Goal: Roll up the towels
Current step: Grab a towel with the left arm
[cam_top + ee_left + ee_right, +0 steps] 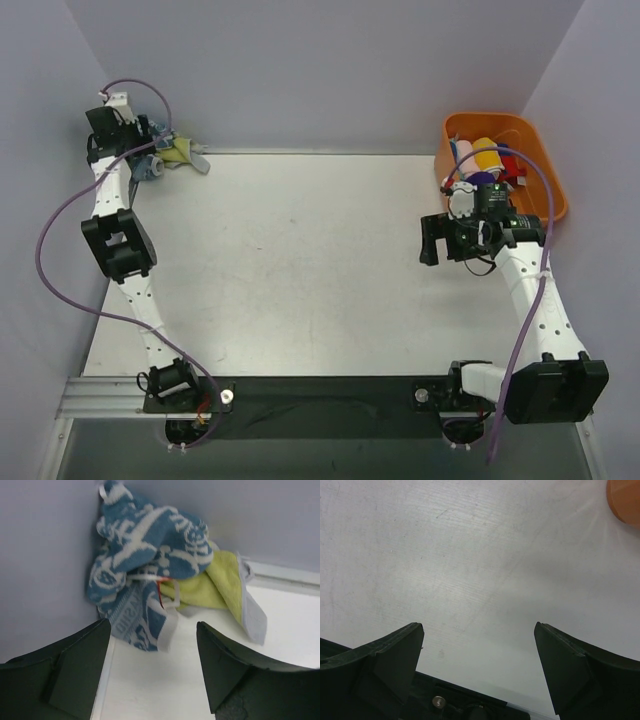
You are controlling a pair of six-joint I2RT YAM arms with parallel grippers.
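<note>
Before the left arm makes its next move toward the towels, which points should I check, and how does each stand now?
1. The left gripper is open, nothing between its jaws: ok.
2. Both towels lie ahead of it: ok. The blue-and-white towel is heaped in the corner, partly over the yellow-green towel.
3. Towels flat enough for rolling: not ok, both are crumpled.
4. Towels free of each other: cannot tell.
5. The right gripper is open and empty, over bare table: ok.
</note>
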